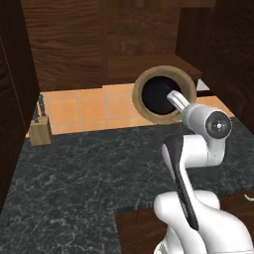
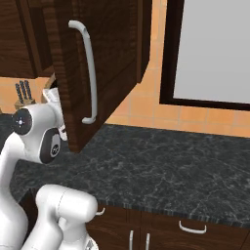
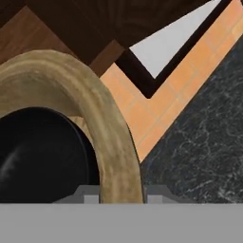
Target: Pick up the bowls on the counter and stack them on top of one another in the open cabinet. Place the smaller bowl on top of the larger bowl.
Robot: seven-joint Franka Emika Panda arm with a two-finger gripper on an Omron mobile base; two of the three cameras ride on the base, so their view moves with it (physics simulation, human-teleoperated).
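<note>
Dark marbled desk [image 1: 74, 173] underfoot, orange wall tiles [image 1: 84, 109] behind, brown wall cabinetry above. Closest in: end effector [image 3: 122, 193] pinched to a narrow gap across the thick rim of the larger bowl [image 3: 71, 76], one finger inside the wall and one outside, so gripping the wood edge and nothing else. Lifted clear of the desk and tipped, mouth turned back toward the base, judging by the left base view. Just inside that rim: the smaller bowl [image 3: 38, 152], glossy black, nested in the wooden hollow, apparently already stacked so both travel in one carry. Risk, as a judgement: black bowl sliding out while tipped. Just beyond the held bowl: shelf board of the open cabinet [image 1: 144, 64], close behind and about level, the likely set-down place. Farther off to the left, against the tiles: tan knife block [image 1: 39, 130], well apart.
</note>
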